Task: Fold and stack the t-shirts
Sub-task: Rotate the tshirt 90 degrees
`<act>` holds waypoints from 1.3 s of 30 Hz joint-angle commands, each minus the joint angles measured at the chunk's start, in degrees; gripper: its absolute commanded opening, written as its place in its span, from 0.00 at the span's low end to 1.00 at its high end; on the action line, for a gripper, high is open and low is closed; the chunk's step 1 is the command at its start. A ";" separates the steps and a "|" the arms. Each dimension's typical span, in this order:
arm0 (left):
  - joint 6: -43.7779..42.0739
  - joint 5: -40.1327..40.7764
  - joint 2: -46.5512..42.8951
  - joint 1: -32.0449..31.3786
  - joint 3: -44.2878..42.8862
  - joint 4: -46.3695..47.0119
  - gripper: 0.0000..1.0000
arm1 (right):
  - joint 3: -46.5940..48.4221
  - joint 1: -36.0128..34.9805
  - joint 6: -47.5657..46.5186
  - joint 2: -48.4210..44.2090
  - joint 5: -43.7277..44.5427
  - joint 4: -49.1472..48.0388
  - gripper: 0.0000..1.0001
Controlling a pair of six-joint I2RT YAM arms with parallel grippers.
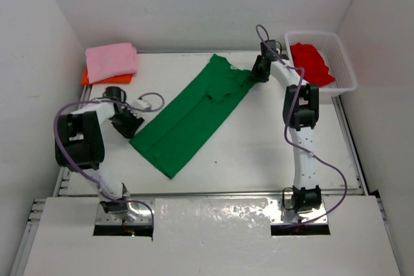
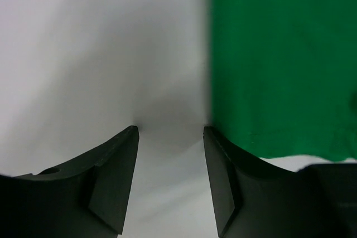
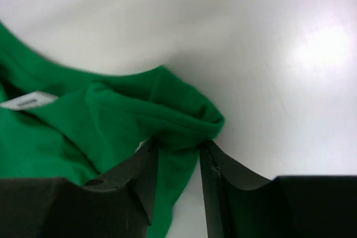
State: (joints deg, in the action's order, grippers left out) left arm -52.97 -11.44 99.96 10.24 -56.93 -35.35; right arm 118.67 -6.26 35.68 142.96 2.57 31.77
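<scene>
A green t-shirt (image 1: 194, 111), folded into a long strip, lies slantwise across the table. My right gripper (image 1: 257, 69) is at the strip's far right corner. In the right wrist view the right gripper (image 3: 177, 146) is part open at a bunched fold of the green t-shirt (image 3: 83, 126). My left gripper (image 1: 129, 124) sits low by the strip's near left end. In the left wrist view the left gripper (image 2: 171, 132) is open over bare table, with the green t-shirt's (image 2: 279, 54) edge just right of it. A folded pink t-shirt (image 1: 111, 61) lies on an orange t-shirt (image 1: 90, 78) at the back left. The red t-shirt (image 1: 312, 63) lies crumpled in the basket.
A white mesh basket (image 1: 343, 63) stands at the back right, close beside the right arm. White walls close in the table on the left, back and right. A purple cable (image 1: 152, 101) loops by the left wrist.
</scene>
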 commanded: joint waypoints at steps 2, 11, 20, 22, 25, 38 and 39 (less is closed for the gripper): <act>-7.06 -4.10 1.82 -10.48 9.46 -4.90 0.50 | 12.27 0.29 6.14 13.48 -1.34 -6.48 0.35; -2.66 -13.26 0.77 -21.14 11.13 -5.34 0.51 | 15.72 1.86 12.31 14.74 -2.30 -24.21 0.57; -0.39 -10.27 -7.05 -13.70 9.13 -5.17 0.52 | -0.85 2.04 1.24 -11.53 -1.44 -10.17 0.72; 1.20 -10.09 -8.63 -9.91 5.27 -5.51 0.52 | -7.28 0.65 0.88 -21.45 0.67 -5.61 0.76; 3.31 -10.27 -11.61 -2.78 0.61 -6.74 0.56 | -34.08 -4.69 2.27 -37.44 0.95 -5.13 0.81; 12.10 -16.68 -24.28 -2.59 0.32 -2.80 0.58 | -92.04 -45.85 48.25 -62.37 4.20 -39.58 0.67; 12.28 -17.12 -24.98 -2.51 0.59 -2.70 0.58 | -91.17 -47.68 48.60 -60.97 4.20 -39.07 0.67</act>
State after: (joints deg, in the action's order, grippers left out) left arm -43.66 -25.26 77.95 7.92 -56.88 -40.03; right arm 27.88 -50.59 73.71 78.87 3.11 0.97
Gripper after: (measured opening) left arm 0.583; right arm 0.668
